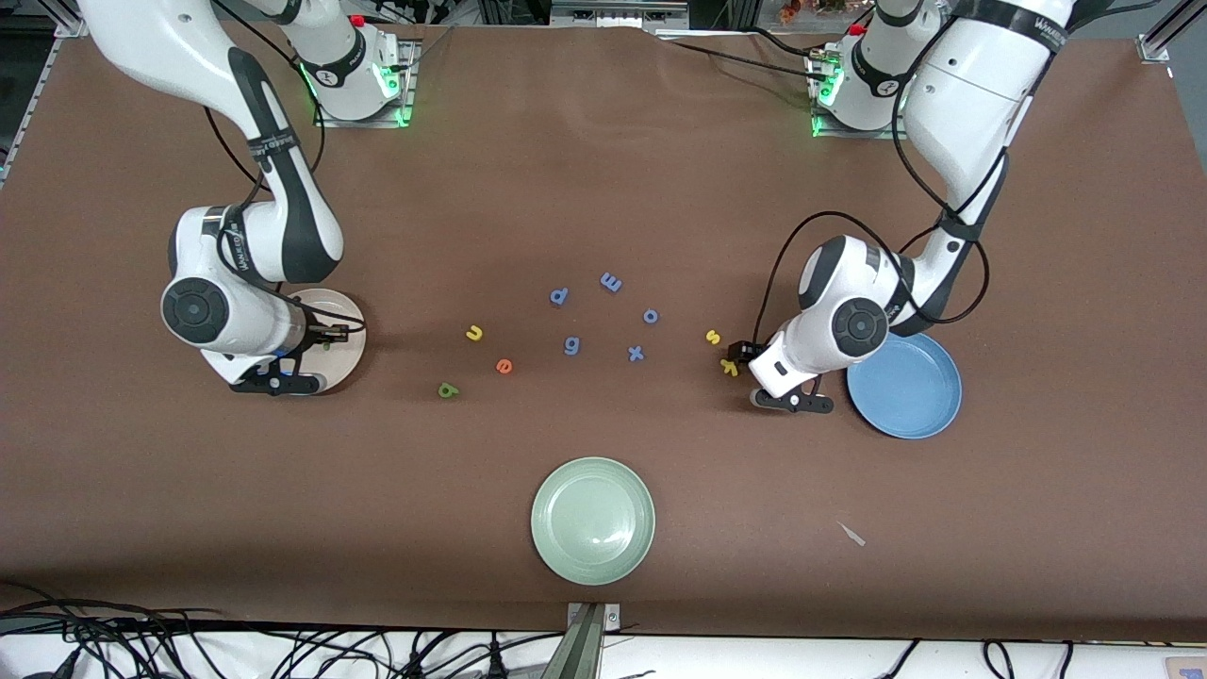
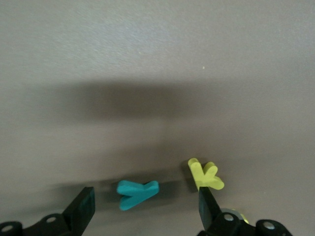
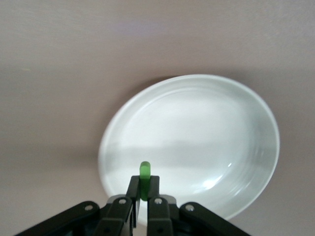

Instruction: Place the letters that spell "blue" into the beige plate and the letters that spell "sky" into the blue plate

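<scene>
**Over the beige plate, a green stick; by the blue plate, a reach for "y"**

Toward the right arm's end of the surface, the right gripper hangs over the beige plate, pinching the green "l" upright, seemingly for release there. Midway lie "u", "e" and "b". The left gripper, spread wide just beside the blue plate, straddles the teal "y"; "k" sits at one finger, and "s" beside it.
</scene>
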Robot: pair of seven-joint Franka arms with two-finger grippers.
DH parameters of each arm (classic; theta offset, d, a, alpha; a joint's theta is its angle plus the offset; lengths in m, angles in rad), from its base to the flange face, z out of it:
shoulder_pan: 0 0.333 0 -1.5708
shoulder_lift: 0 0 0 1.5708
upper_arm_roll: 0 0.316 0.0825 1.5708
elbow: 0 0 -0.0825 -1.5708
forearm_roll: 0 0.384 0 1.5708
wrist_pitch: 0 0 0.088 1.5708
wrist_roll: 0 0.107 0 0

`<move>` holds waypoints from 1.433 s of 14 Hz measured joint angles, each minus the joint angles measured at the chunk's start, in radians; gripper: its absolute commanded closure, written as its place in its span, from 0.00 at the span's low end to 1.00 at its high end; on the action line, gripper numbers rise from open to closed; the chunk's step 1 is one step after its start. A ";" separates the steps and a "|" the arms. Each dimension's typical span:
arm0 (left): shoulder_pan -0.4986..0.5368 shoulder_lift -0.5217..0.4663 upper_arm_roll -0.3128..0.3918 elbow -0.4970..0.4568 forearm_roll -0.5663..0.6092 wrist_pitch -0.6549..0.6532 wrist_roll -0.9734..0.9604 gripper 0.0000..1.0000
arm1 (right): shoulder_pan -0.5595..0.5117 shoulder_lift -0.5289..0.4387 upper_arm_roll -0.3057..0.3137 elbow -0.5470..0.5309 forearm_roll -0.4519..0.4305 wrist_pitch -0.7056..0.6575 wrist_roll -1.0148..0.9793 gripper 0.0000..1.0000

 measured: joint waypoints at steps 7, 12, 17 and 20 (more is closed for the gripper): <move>-0.001 0.004 0.007 -0.002 0.000 0.000 -0.001 0.40 | 0.020 -0.018 0.010 -0.005 0.001 0.040 0.052 0.00; -0.002 0.001 0.009 -0.006 0.004 -0.001 0.000 0.69 | 0.064 0.072 0.108 0.149 0.059 0.017 0.241 0.00; -0.003 -0.003 0.009 -0.010 0.011 0.000 0.001 0.78 | 0.088 0.219 0.146 0.278 0.093 0.029 0.375 0.00; 0.004 -0.034 0.015 -0.031 0.012 -0.001 0.001 0.80 | 0.118 0.266 0.148 0.305 0.093 0.098 0.448 0.00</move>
